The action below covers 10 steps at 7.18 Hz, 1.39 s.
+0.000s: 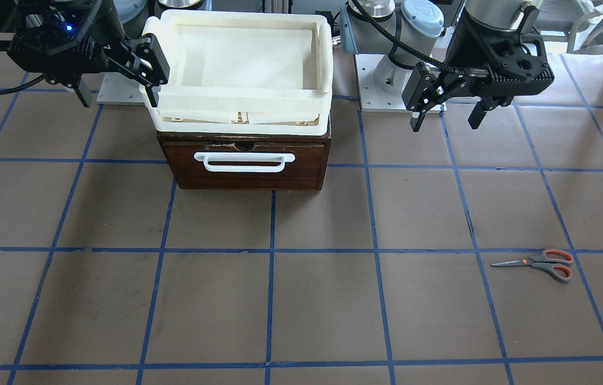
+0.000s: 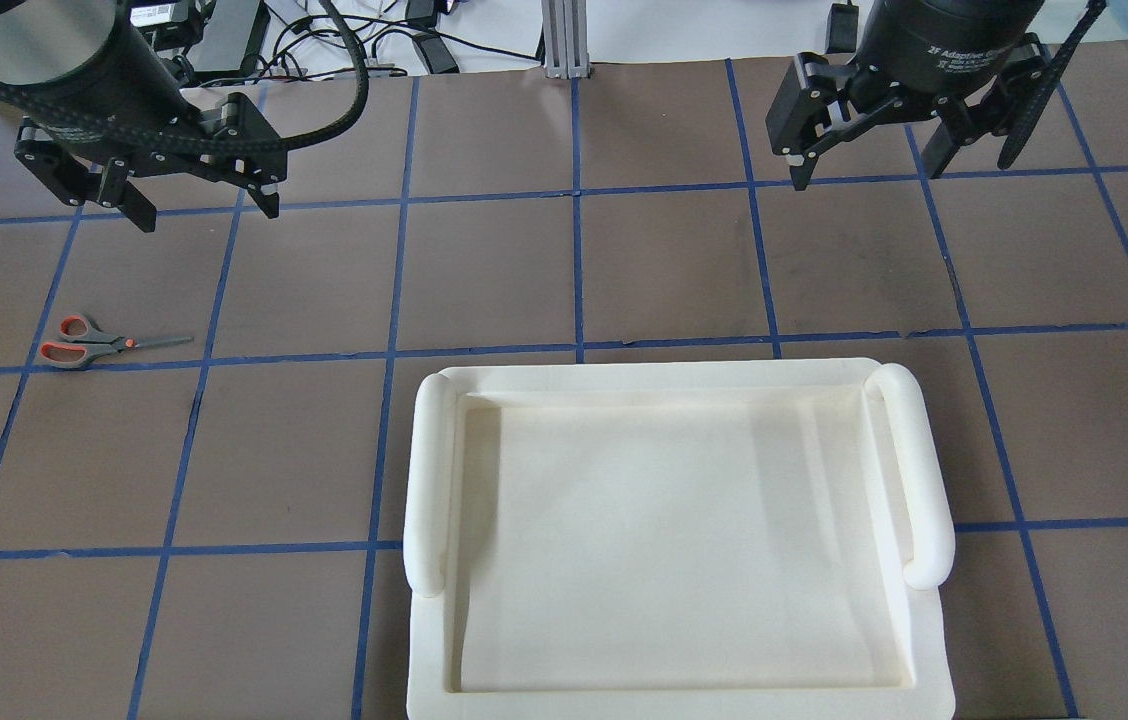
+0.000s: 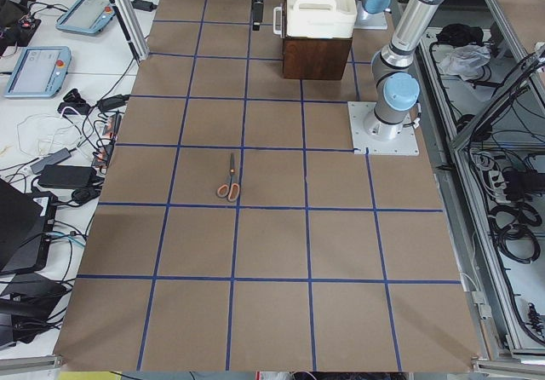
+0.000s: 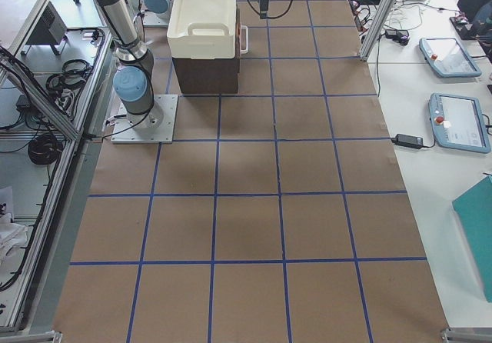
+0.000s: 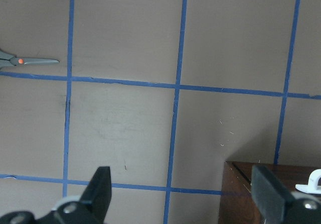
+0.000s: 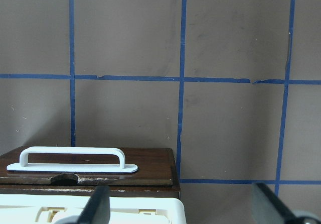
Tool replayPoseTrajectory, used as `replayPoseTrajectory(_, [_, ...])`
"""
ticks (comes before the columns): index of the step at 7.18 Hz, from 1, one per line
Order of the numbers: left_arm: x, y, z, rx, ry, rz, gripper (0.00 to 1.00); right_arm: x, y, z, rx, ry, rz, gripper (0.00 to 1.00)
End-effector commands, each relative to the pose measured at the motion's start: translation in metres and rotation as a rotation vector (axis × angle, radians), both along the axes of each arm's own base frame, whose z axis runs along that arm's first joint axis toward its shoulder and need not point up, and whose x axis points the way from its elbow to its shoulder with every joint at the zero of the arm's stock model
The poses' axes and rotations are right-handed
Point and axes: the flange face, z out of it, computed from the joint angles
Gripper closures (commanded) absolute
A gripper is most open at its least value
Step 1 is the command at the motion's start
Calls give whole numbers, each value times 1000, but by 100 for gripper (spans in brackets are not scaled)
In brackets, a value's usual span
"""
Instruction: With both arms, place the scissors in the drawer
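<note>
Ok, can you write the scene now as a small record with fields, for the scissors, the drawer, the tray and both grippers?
scissors: flat on the table, blades closed, robot's left side, not held
drawer: shut
tray: sits above the drawer, nothing in it
left gripper: open, empty, raised
right gripper: open, empty, raised

Scissors [image 5: 30,61] handles beyond the left wrist view's edge

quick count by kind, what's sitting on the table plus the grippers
scissors: 1
drawer: 1
tray: 1
grippers: 2, left gripper and right gripper, both open
total: 5
</note>
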Motion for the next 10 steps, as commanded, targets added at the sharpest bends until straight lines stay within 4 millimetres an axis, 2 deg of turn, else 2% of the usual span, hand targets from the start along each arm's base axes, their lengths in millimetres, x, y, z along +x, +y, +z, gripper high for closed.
replayPoseTrajectory(1, [0,4,-2,0,2,-1,0,0,1,-1,11,-3,0,0])
replayPoseTrajectory(4, [0,11,-8,16,-2,-2,0,3,3,-8,40,-5,4,0])
replayPoseTrajectory(5, [4,10,-11,24,-1,-5,0,10,-12,-30,86,-18,9,0])
replayPoseTrajectory(6, [13,4,-21,49,-26,-132,3,42,-21,-56,129,-36,97,0])
replayPoseTrajectory(7, [41,-1,-23,48,-45,-306,4,69,-31,-79,140,-37,272,0])
replayPoseTrajectory(8, [81,-8,-32,70,-60,-432,5,78,-41,-100,165,-53,432,0])
replayPoseTrajectory(9, [138,-12,-50,116,-68,-631,5,85,-49,-121,184,-118,639,0])
replayPoseTrajectory(10, [210,-10,-65,142,-49,-782,5,82,-55,-148,202,-149,755,0])
